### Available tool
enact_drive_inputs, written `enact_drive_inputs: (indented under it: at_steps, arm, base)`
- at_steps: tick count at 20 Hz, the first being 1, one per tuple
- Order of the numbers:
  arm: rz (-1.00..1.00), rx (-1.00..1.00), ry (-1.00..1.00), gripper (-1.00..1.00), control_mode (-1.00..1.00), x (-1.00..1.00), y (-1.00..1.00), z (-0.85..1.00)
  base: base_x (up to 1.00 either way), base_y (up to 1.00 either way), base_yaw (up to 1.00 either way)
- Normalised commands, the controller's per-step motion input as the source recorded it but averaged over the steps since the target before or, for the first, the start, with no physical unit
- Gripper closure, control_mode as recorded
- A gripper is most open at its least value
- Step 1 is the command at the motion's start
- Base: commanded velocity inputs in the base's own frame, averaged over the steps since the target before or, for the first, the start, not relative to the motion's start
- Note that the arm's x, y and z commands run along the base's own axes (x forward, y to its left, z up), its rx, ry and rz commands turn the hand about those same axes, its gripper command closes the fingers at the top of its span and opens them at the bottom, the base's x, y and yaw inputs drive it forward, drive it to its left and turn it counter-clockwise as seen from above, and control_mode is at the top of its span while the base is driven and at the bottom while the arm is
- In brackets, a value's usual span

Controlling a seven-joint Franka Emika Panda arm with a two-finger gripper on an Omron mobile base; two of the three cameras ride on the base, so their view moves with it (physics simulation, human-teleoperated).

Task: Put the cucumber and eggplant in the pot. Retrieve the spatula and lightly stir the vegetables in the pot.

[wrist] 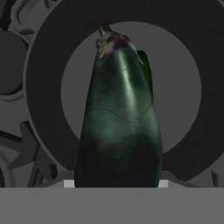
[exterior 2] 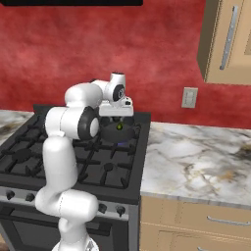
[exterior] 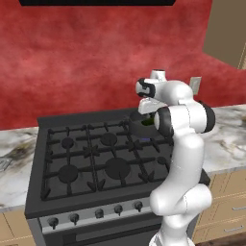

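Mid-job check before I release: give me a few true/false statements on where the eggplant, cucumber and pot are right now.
1. The eggplant hangs above the pot. True.
2. The pot sits on the marble counter. False: it is on the stove, at a rear burner.
3. A green cucumber already lies in the pot. True, partly hidden behind the eggplant.
4. The gripper is over the front burners. False: it is over the rear right one.

Eggplant (wrist: 119, 127): dark glossy, stem end pointing across pot (wrist: 43, 78), hanging above its round grey floor. Cucumber (wrist: 146, 72): green sliver showing behind eggplant, inside pot.
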Motion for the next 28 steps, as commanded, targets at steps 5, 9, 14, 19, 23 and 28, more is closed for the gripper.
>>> enact_drive_inputs:
  at_steps: [5, 9, 14, 19, 23, 28]
  arm:
    - [0.00, 0.00, 0.05, 1.00, -1.00, 0.02, 0.00, 0.00]
    - [0.00, 0.00, 0.07, 1.00, -1.00, 0.20, 0.01, -0.09]
    - [0.00, 0.00, 0.04, 1.00, -1.00, 0.05, 0.00, -0.09]
    - [0.00, 0.00, 0.09, -1.00, -1.00, 0.04, 0.00, -0.08]
    - [0.00, 0.00, 0.07, -1.00, -1.00, 0.00, 0.00, 0.00]
    - [0.00, 0.00, 0.06, -1.00, -1.00, 0.00, 0.00, 0.00]
  base:
    - [0.00, 0.00, 0.00]
    - [0.00, 0.00, 0.00]
    - [0.00, 0.00, 0.00]
    - [0.00, 0.00, 0.00]
    - [0.00, 0.00, 0.00]
    - [0.00, 0.00, 0.00]
